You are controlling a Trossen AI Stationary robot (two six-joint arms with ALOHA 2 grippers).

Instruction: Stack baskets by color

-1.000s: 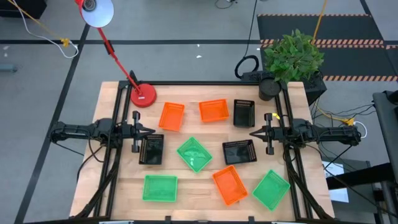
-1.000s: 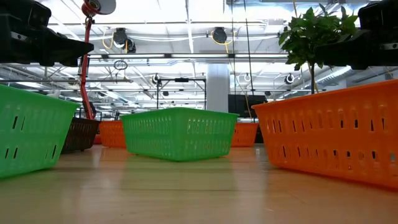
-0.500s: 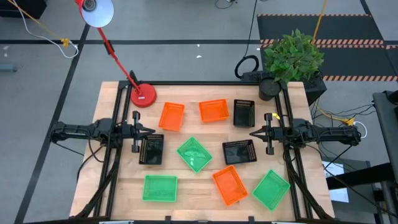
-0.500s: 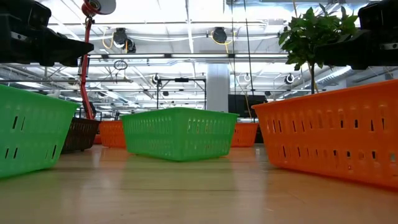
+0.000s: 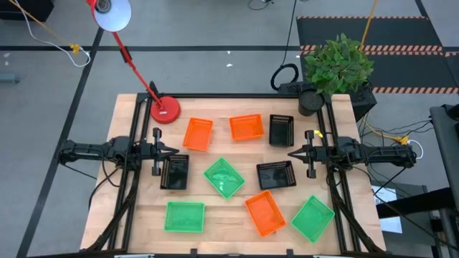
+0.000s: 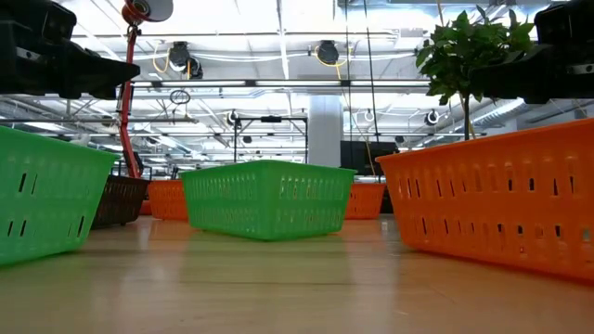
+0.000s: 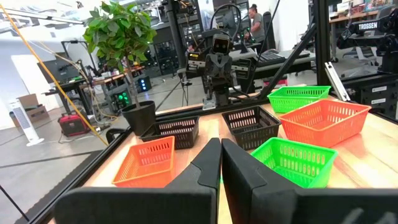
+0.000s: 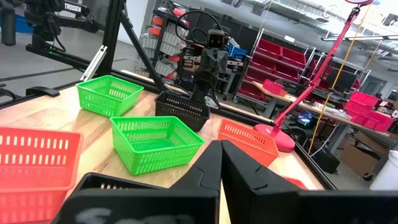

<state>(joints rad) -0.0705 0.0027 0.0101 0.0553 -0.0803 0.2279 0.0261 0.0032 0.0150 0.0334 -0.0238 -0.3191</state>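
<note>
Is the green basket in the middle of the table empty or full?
Empty: the middle green basket shows only its bare floor from above.

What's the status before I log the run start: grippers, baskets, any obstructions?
Left gripper shut, empty, at left edge. Right gripper shut, empty, at right edge. Nine baskets scattered singly, none stacked. Lamp base at far-left corner, clear of baskets.

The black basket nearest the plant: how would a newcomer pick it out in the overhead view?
Start at the potted plant by the table's far right corner. Just inside that corner sits the black basket, last in the far row, right of two orange baskets. It is the only black one in that row.
</note>
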